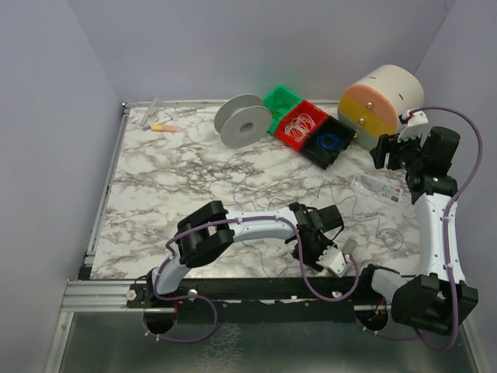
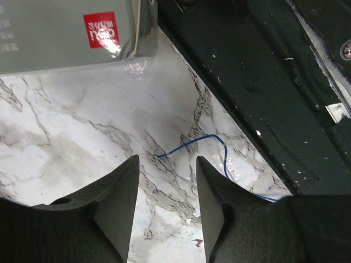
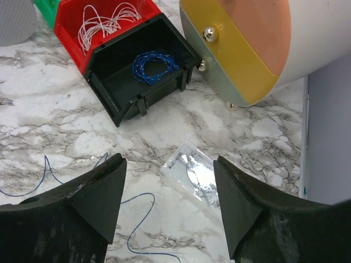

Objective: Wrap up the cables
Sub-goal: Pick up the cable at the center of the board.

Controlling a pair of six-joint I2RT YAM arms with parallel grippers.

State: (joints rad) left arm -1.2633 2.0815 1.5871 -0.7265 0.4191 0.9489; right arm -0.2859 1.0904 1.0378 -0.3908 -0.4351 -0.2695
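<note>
A white, grey-veined marble table (image 1: 171,179) sits boxed in by plain pale lilac walls (image 1: 54,101). Thin cables (image 2: 186,145) lie loose across the marble.

The left gripper (image 2: 167,164) hangs low over the table, its fingers apart with nothing between them. One cable end lies just ahead of its tips. A black rail (image 2: 263,82) runs along its right, and a grey box (image 2: 66,38) with a red label sits ahead to its left.

The right gripper (image 3: 170,161) is higher, spread wide and empty. A clear bag (image 3: 192,175) lies below and just ahead of it, and more cable curls under its left finger. Ahead-left stands a black bin (image 3: 109,93), and ahead-right a cream drum (image 3: 307,33).
</note>
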